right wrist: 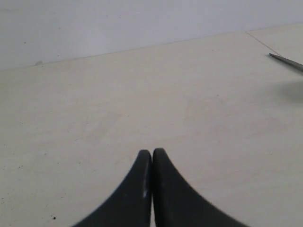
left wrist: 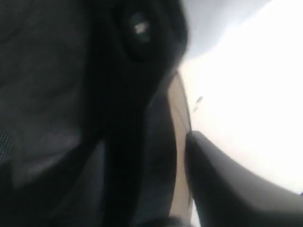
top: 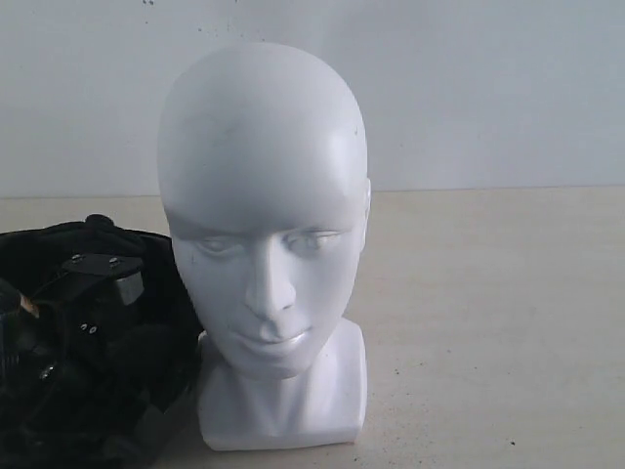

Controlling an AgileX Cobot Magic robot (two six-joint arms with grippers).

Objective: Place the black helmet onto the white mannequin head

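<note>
— Exterior view first: what do you log for the white mannequin head (top: 264, 195)?
— Glossy, bald, eyes open. It stands upright on its squarish base in the middle of the pale table (top: 488, 322), facing the camera. The helmet is not on it.
— And the black helmet (top: 107, 410)?
— Down on the table beside the head, at the left of frame. It is touching or nearly touching the base (too dark there to tell which). Matte black, lumpy with padding. Some black metal parts with screws (top: 93, 266) show in front of it.
— Does the left wrist view add anything?
— Close and blurred. Dark helmet surface with a round stud (left wrist: 137, 28) fills most of it. The left gripper's fingers show alongside, with a strip of table between. Both fingers are visible, with the helmet's edge between them, but I cannot tell whether the jaws hold the helmet or stand free.
— Right wrist view?
— It gives what neither other view does: the right gripper (right wrist: 152, 153), fingertips pressed together with nothing between them, above the tabletop, white wall (right wrist: 118, 23) behind. A thin dark point (right wrist: 286, 61) pokes in at the frame edge, unidentifiable.
— Anything inside the helmet?
— Its hollow is all shadow from here, so I cannot make out any contents.
</note>
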